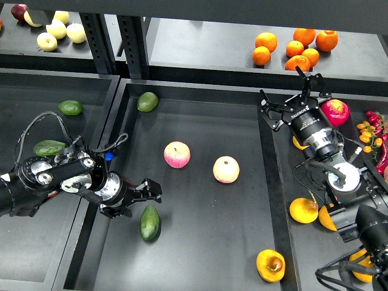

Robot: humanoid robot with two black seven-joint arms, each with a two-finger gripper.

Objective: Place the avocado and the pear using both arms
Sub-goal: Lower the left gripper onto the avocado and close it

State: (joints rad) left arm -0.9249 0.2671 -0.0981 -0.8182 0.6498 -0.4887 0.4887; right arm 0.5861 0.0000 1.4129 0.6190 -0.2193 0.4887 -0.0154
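The left gripper hovers with fingers spread just above the avocado lying on the dark worktop — the pear sits near the front edge, while the right gripper is parted, empty.

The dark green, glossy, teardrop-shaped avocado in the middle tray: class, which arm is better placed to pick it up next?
Left. The left gripper hangs open just above the dark green avocado. The right gripper is across the tray, up by the far right rim.
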